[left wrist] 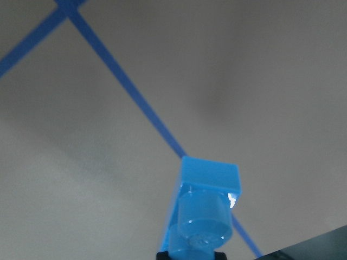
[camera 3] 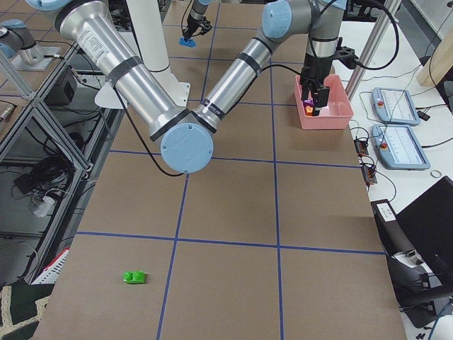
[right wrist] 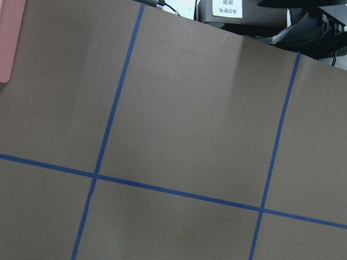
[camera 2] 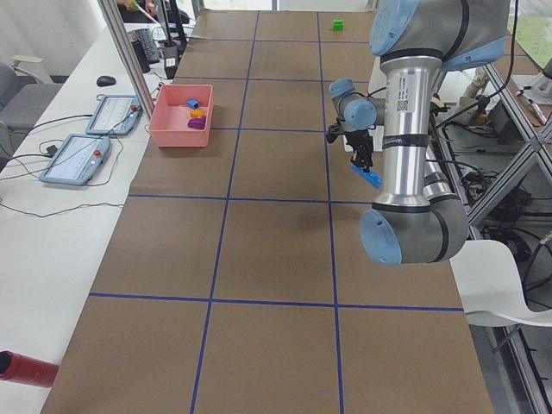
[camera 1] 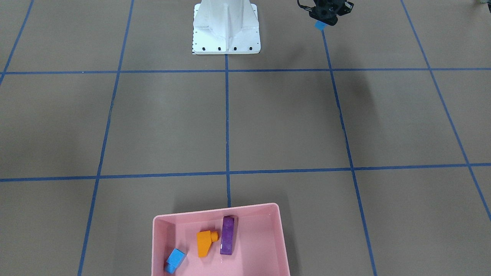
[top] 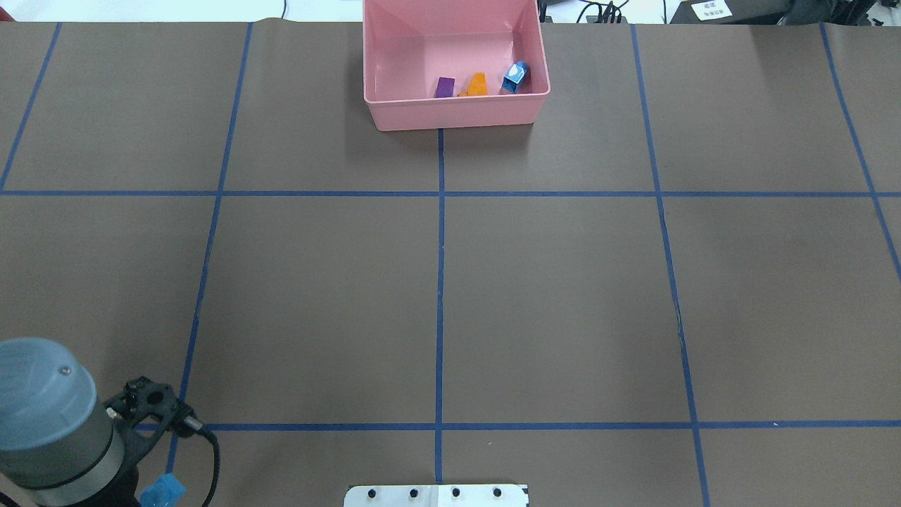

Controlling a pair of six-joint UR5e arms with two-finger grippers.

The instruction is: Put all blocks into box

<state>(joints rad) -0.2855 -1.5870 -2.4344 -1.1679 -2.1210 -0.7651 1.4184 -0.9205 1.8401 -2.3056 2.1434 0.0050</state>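
Pink box cut by bottom edge (front view), blue bar cropped too (left wrist view)

Left arm: silver tube, grey-blue joint caps, black bands, small white label.
Right arm: silver tube, black bands, grey-blue elbow cap.
Base: white metal, black screws along one edge.
Left gripper: black, with a looping black cable.

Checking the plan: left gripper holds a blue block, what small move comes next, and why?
Probably carry the blue block in the left gripper toward the pink box: it hangs far from the box, where three blocks already lie.
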